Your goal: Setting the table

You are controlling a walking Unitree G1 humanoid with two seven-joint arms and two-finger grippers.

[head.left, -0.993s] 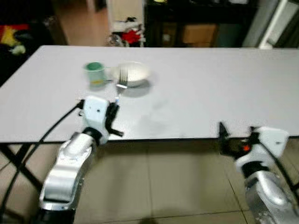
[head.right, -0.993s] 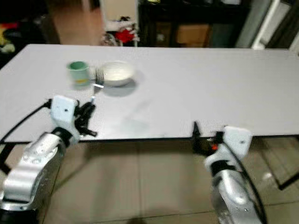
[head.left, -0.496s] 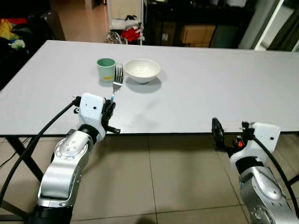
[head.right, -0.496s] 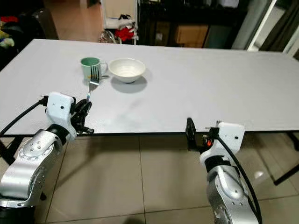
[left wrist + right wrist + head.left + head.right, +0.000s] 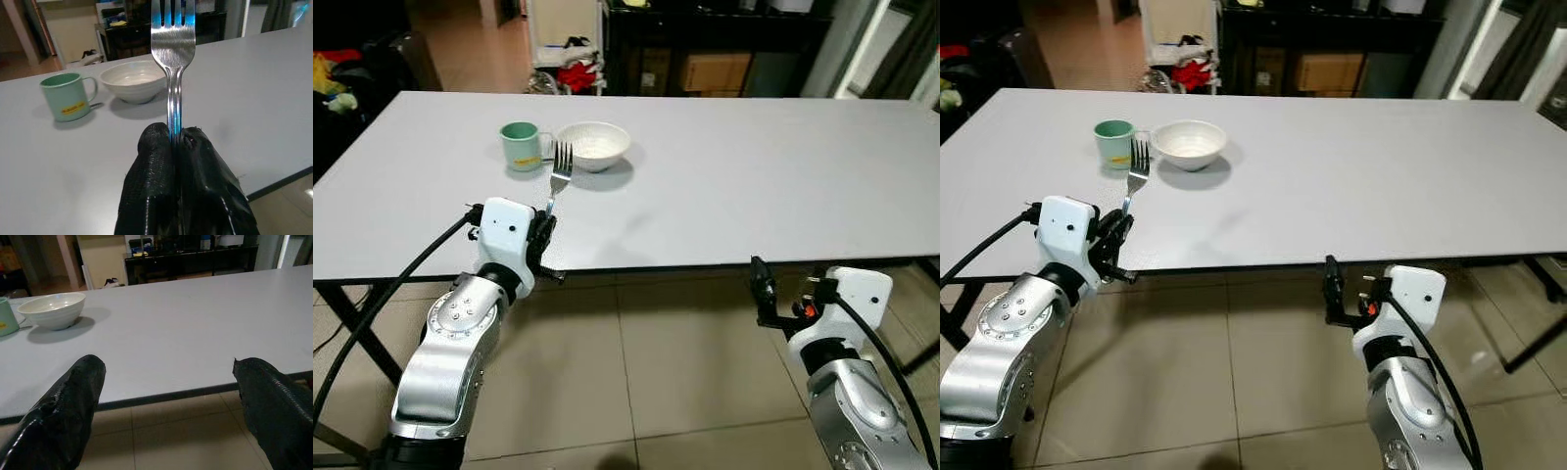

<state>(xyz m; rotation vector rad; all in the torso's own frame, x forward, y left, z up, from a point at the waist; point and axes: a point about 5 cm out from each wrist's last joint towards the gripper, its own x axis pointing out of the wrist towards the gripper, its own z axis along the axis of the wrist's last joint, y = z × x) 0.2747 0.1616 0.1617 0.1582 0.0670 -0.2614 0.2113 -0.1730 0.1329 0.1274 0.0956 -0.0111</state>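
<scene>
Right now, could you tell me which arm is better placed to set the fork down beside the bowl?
Left, probably. The left gripper already grips the fork, near the bowl. The right gripper is open in front of the table edge.

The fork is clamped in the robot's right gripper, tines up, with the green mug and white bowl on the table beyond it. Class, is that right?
Not quite: the fork is clamped in the left gripper, as the left wrist view shows. The right gripper is open. The tines point up, with the green mug and white bowl on the table beyond.

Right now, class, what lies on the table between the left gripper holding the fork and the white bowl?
Nothing: bare grey table runs from the left gripper, shut on the fork, to the white bowl, seen in the left wrist view.
</scene>
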